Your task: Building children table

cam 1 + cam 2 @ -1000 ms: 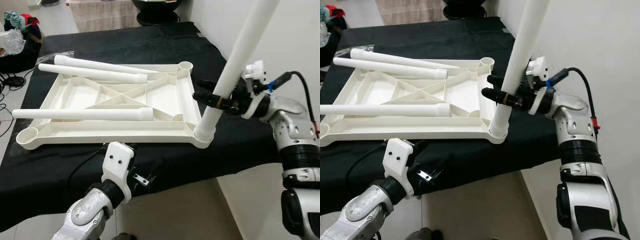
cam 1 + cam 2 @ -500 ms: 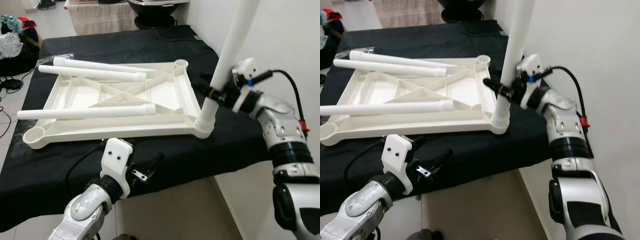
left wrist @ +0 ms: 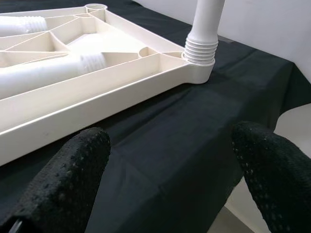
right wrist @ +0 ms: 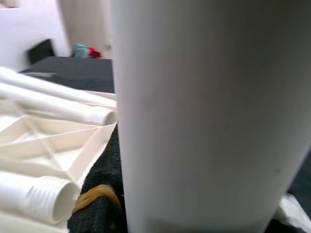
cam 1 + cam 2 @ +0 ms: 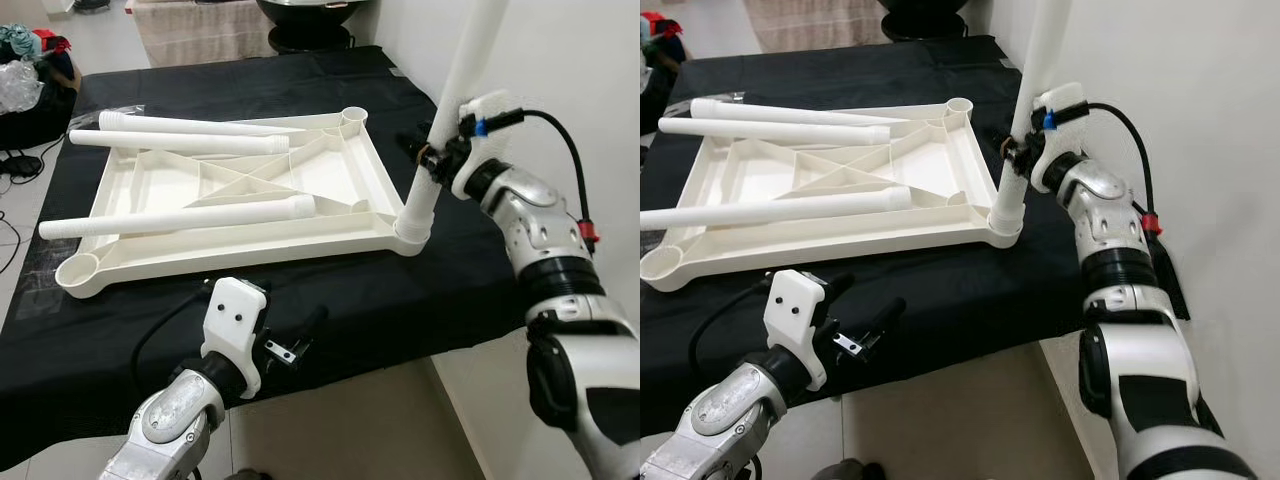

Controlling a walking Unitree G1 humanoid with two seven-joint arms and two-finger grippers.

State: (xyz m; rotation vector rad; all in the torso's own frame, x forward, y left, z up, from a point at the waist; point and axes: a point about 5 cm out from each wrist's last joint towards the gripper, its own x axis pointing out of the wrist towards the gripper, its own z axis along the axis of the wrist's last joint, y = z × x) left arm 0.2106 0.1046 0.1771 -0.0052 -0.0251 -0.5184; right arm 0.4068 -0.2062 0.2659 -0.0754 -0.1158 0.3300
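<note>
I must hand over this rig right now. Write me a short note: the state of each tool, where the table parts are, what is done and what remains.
Right tool: shut on the upright leg, which stands in the near right corner socket of the upturned tabletop.
Left tool: open, holding nothing, hovering low at the near edge of the black table.
Loose legs: three, lying across the tabletop.
Done: one leg is in its socket; whether it is fully tightened cannot be told.
Left: fit the three loose legs into the open corner sockets, then turn the table upright.
</note>
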